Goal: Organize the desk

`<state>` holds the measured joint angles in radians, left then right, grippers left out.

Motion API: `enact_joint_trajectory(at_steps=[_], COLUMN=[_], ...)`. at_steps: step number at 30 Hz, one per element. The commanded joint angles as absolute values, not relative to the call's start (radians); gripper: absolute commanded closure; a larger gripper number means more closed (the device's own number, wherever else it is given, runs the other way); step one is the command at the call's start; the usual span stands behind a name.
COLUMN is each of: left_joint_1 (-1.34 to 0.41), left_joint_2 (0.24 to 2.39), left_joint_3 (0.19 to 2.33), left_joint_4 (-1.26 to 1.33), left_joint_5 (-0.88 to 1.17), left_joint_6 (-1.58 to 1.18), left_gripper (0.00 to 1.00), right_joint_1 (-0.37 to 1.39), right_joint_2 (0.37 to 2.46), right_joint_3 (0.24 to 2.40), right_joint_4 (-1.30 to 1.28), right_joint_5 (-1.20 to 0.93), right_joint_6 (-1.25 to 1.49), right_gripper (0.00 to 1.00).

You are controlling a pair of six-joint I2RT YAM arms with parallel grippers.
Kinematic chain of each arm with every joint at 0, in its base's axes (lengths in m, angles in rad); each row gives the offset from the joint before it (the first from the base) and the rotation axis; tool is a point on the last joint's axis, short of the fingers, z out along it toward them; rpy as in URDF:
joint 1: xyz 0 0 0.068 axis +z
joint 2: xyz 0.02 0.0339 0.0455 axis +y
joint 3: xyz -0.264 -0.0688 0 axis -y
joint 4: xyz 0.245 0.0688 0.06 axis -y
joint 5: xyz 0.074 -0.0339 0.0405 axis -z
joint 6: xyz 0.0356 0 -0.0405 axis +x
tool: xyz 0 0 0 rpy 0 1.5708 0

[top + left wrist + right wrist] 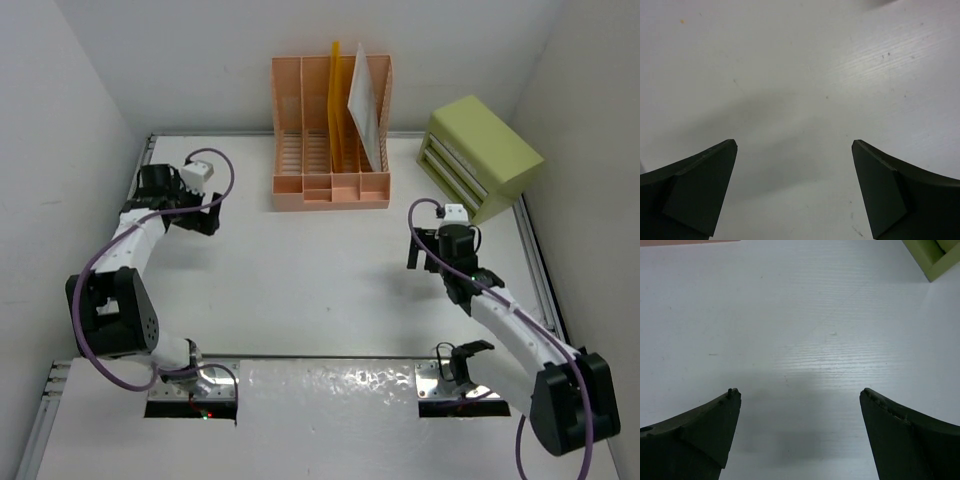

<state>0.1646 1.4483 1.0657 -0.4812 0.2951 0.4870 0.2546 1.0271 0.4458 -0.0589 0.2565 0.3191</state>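
The desk [320, 280] is a wide white tabletop with thin metal rails along its sides. My left gripper [208, 215] hovers over its far left part, open, with only bare white surface [800, 75] between its dark fingers [700, 190]. My right gripper [440, 240] is over the right side, in front of the green box, also open; its wrist view shows nothing but desk surface [800, 320] between the fingers [905, 435]. Neither gripper holds or touches anything.
A peach slotted file rack [330, 150] stands at the back centre, holding an orange folder [337, 100] and a white sheet [366, 105]. A lime-green drawer box [480, 155] sits at the back right; its corner [935, 255] shows ahead of the right gripper.
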Motion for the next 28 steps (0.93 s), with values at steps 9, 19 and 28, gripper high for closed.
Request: enact_joint_trajectory(at_steps=[9, 19, 28], left_joint_1=[0.175, 0.175, 0.175], left_joint_2=[1.278, 1.261, 1.267], left_joint_3=[0.848, 0.798, 0.787], left_joint_4=[-0.376, -0.348, -0.344], left_joint_5=[0.281, 0.258, 0.252], left_joint_6=[0.450, 0.426, 0.429], left_gripper=[0.00, 0.00, 0.00], right_joint_1=[0.258, 0.258, 0.259], right_joint_2=[0.819, 0.747, 0.714], right_joint_3=[0.307, 0.232, 0.199], right_joint_4=[-0.022, 0.064, 0.110], right_joint_5=[0.453, 0.425, 0.426], right_joint_6=[0.485, 0.506, 0.492], right_gripper=[0.01, 0.01, 0.01])
